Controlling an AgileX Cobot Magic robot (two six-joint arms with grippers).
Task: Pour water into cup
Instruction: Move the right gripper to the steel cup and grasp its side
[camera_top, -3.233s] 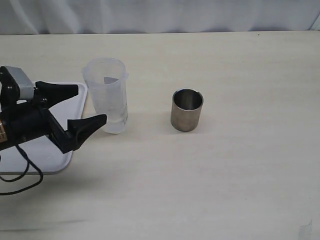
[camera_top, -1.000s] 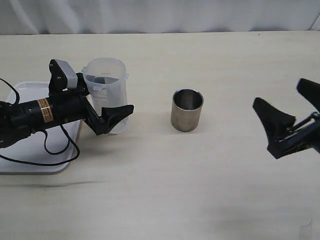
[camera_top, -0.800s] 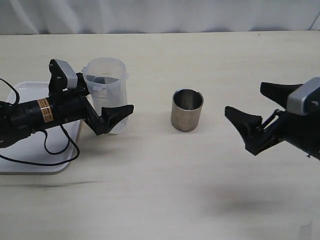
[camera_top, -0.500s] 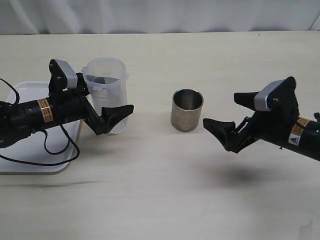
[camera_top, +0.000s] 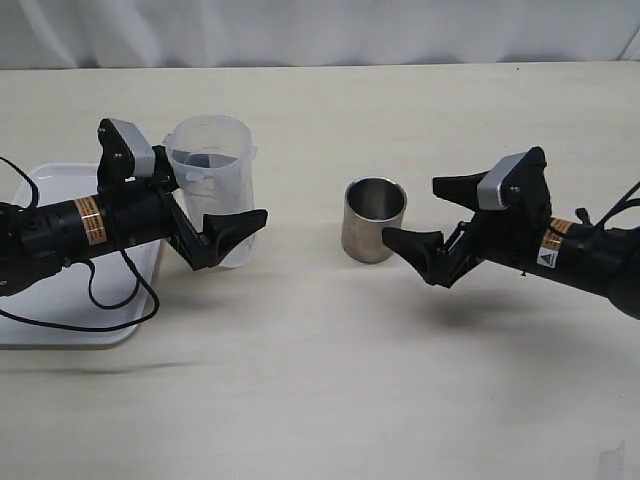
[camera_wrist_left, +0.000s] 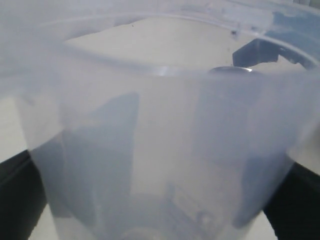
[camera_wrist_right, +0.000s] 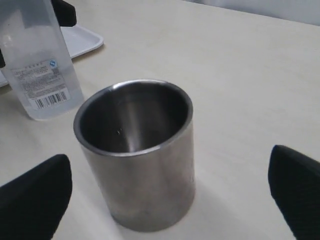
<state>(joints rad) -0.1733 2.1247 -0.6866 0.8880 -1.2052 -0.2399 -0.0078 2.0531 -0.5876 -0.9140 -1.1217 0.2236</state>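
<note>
From outside, saw the beaker (camera_top: 212, 180) upright toward the table's (camera_top: 330, 400) left edge, just beside the tray (camera_top: 40, 325), with the left gripper (camera_top: 205, 200) straddling it around mid-height. Could not tell whether clamped on it or merely flanking it. Could not clearly make out the water's level in the beaker. Found the cup (camera_top: 374, 220) upright near the middle of the table, well apart from the beaker, and the right gripper (camera_top: 412, 210) spread wide just beside it, tips short of the steel. From the left wrist, saw little but translucent beaker (camera_wrist_left: 160, 150), with dark fingers (camera_wrist_left: 15, 200) close at both sides. From the right wrist, saw the cup (camera_wrist_right: 135, 165) seemingly dry inside, between wide-set fingertips (camera_wrist_right: 35, 195) and untouched. Feared shoving or tipping the cup by closing off-centre. Feared losing the beaker on tilting, through a loose hold on slick plastic. Feared missing the narrow mouth by pouring from too far off, and so wetting the table.
</note>
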